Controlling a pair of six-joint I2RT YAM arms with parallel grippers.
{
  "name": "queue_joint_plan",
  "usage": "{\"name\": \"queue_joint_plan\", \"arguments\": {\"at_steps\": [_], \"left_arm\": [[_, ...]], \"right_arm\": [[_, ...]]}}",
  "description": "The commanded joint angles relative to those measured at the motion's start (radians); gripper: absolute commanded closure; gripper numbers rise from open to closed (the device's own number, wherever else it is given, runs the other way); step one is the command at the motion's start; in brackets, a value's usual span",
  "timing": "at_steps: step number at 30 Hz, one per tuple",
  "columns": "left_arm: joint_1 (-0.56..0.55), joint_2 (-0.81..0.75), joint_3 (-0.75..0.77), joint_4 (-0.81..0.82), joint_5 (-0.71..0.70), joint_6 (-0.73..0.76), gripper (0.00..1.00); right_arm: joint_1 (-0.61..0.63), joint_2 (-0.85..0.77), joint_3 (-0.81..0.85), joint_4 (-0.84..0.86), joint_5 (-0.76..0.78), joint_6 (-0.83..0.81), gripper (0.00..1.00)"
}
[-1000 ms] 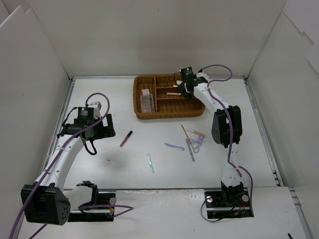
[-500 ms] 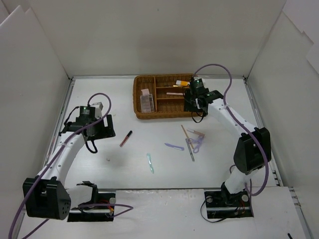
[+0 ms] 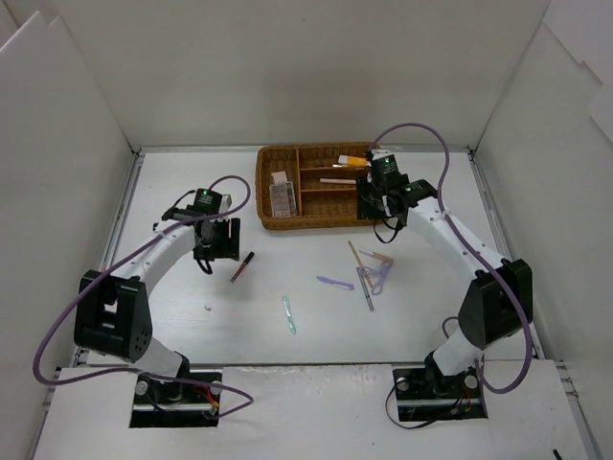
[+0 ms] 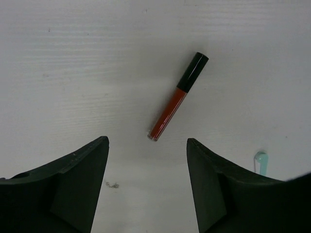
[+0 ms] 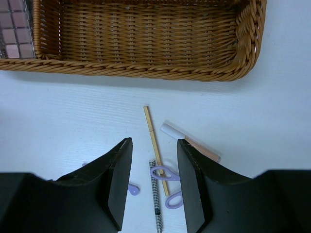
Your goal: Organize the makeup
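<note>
- The lip gloss (image 4: 177,97) looked light, stiff and slick; it seemed best pinched across its red barrel.
- The left end effector (image 4: 146,144) hung spread over it; the right end effector (image 5: 154,145) was spread, empty.

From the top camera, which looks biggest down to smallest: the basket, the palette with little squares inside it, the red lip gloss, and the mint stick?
1. Wicker basket
2. Eyeshadow palette
3. Red lip gloss and mint stick: both thin and about equally long, too alike to rank.
</note>
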Motion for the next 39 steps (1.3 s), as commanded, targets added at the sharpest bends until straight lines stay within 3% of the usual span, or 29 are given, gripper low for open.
{"name": "queue_joint_plan", "arguments": {"at_steps": [1,9,14,26,29,39], "left_arm": [[-0.018,0.068,0.064,0.034,-0.035,-0.005,0.40],[-0.072,0.216,0.145,0.027,-0.050,-0.025,0.50],[-0.102,0.257,0.150,0.034,-0.046,-0.039,0.54],[-0.131,0.348,0.126,0.044,-0.027,-0.131,0.80],[-0.142,0.345,0.122,0.042,-0.029,-0.163,1.00],[-0.237,0.089,0.152,0.044,0.083,-0.382,1.00]], "right_arm": [[-0.004,-0.057,-0.009,0.042,-0.012,-0.029,0.61],[-0.001,-0.123,-0.081,0.043,-0.014,-0.009,0.62],[-0.002,-0.244,-0.155,0.045,-0.008,0.037,0.62],[0.008,-0.453,-0.290,0.045,-0.023,0.050,0.61],[0.010,-0.463,-0.296,0.043,-0.063,0.020,0.61],[0.016,-0.581,-0.353,0.042,-0.216,0.008,0.57]]}}
